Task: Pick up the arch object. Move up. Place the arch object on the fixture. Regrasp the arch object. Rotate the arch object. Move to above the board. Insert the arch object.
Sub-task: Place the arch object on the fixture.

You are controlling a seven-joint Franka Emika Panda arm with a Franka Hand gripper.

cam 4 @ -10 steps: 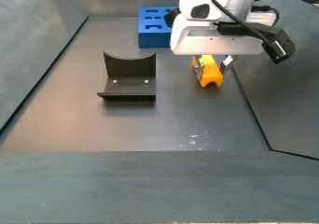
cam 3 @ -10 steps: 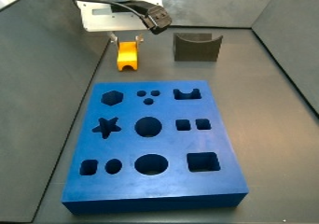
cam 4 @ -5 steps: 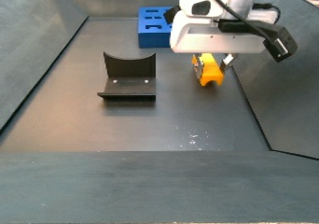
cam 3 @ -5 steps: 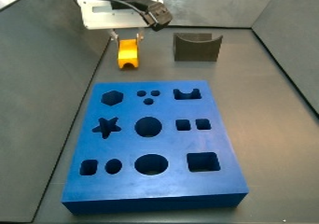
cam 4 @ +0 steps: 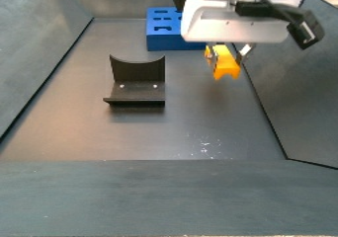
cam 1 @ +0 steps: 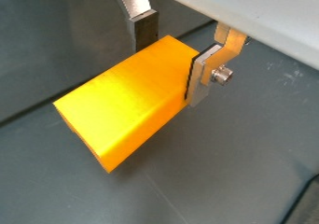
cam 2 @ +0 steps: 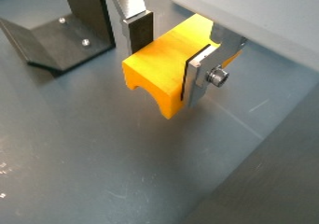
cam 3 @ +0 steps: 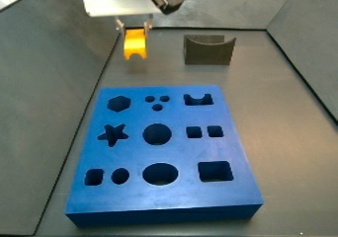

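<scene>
Two silver fingers (cam 2: 201, 67) of the gripper (cam 2: 170, 52) are pinched on the arch object (cam 2: 173, 63), held clear of the floor so it can be carried to the fixture (cam 4: 134, 81).

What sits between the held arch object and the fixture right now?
Nothing visible. The gripper is shut on the arch object and holds it off the floor. In both side views, only bare dark floor lies between it and the fixture. The board lies off that line.
</scene>
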